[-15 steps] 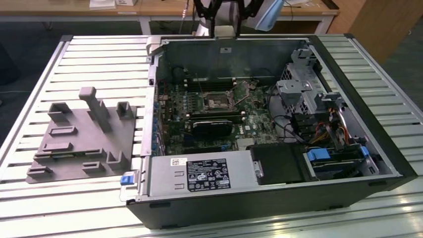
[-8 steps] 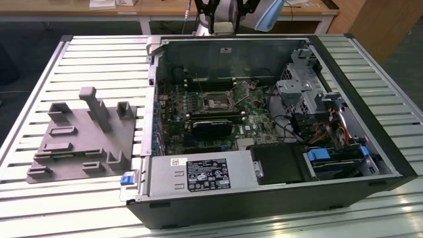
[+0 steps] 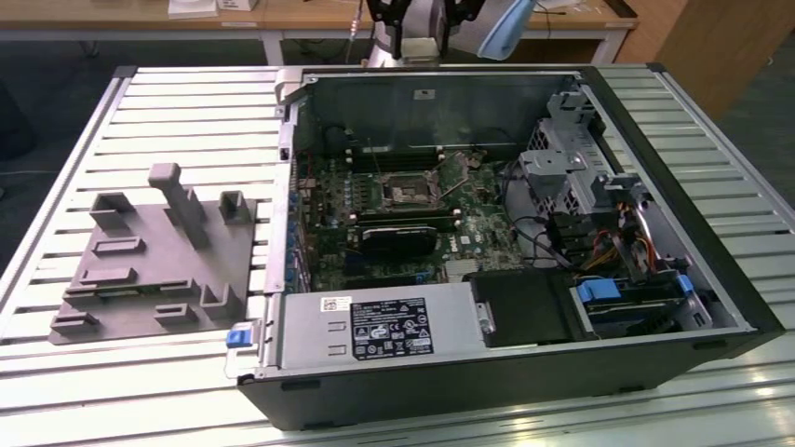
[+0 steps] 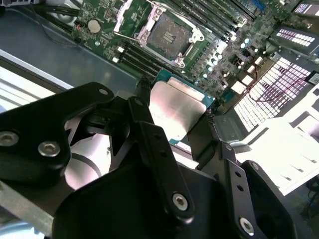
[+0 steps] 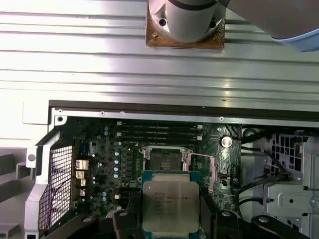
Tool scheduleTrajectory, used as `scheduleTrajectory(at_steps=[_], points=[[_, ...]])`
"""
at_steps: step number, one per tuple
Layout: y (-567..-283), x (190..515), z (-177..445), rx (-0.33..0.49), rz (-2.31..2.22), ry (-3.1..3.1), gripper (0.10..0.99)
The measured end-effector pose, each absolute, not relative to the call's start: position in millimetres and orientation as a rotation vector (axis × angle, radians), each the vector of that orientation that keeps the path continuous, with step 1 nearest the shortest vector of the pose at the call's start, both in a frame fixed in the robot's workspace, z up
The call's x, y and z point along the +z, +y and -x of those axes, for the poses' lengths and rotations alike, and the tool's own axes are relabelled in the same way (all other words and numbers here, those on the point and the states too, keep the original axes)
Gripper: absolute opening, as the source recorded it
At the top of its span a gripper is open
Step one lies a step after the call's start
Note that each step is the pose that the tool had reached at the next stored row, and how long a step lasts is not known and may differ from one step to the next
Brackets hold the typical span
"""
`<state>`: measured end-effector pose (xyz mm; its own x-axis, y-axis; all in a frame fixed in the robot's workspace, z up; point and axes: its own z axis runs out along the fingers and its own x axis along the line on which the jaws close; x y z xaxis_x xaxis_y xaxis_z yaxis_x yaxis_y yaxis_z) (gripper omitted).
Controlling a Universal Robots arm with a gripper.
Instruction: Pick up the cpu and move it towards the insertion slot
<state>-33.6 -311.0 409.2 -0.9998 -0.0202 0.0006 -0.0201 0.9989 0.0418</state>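
The cpu (image 4: 177,107) (image 5: 170,204), a flat square chip with a shiny silver top on a green edge, is held between the black fingers of my gripper (image 4: 177,124) (image 5: 170,221), which is shut on its two opposite sides. It hangs above the open computer case. The insertion slot (image 4: 169,35) (image 5: 164,159) (image 3: 408,194), a silvery frame around a dark centre, lies on the green motherboard just beyond the chip in both wrist views. Chip and slot are apart, and the chip's edge overlaps the slot's near rim in the first wrist view.
Long black memory slots (image 5: 159,132) run beside the socket. A black card (image 3: 397,237), a power supply (image 3: 372,326) and a drive cage (image 3: 572,158) crowd the case. A grey fixture with raised blocks (image 3: 162,261) sits on the slatted table (image 3: 186,112). The arm's base (image 5: 184,20) stands behind the case.
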Motion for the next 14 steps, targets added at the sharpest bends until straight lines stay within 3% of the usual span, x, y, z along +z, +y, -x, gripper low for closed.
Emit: scheduleTrajectory(at_steps=[14], points=[[-310.9, 406.6, 28.4, -0.065, -0.031, -3.140, 0.545]])
